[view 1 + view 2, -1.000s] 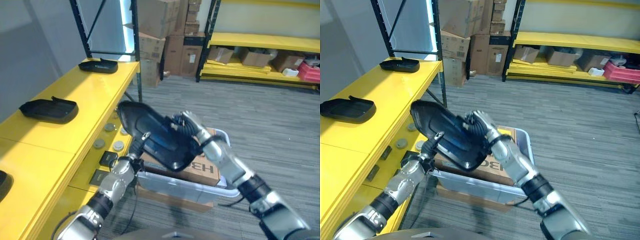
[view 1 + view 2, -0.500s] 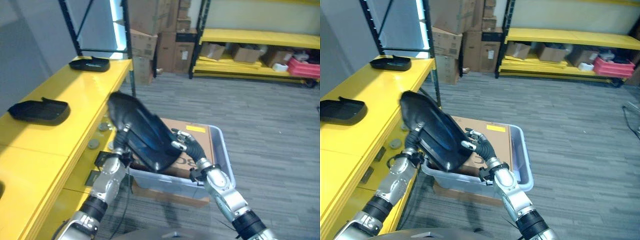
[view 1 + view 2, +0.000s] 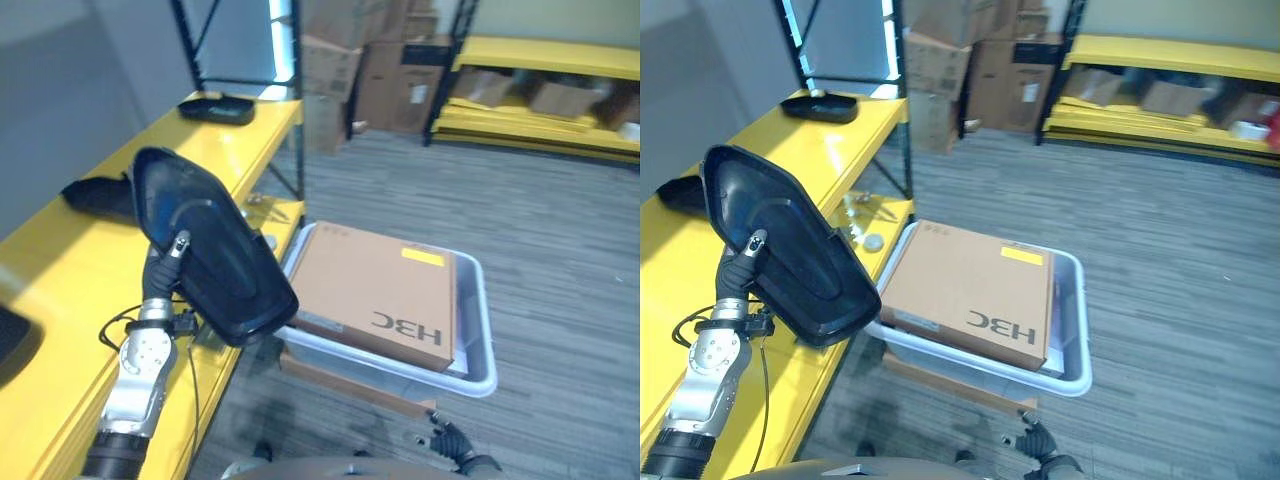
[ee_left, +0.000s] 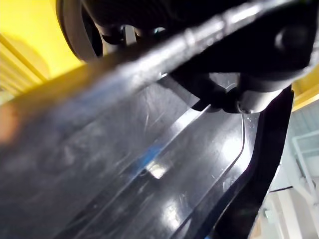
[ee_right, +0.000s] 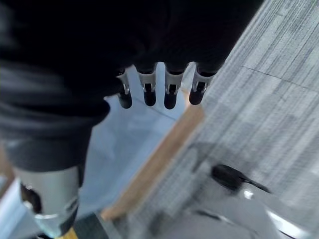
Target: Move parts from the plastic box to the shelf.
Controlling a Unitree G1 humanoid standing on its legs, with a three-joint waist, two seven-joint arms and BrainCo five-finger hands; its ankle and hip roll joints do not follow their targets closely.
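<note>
One black part [image 3: 205, 250] we see gripped in left hand [image 3: 738, 272] fingers over yellow shelf [image 3: 70, 270]; right hand [image 5: 159, 84] fingers relaxed above grey carpet [image 3: 560, 240]; plastic box [image 3: 1070, 340] holds carton [image 3: 970, 290].

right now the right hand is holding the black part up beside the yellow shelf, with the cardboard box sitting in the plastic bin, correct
Wrong hand. The eye views show the left hand gripping the black part beside the yellow shelf; the right hand hangs low with fingers straight, holding nothing. The cardboard box does sit in the plastic bin.
</note>
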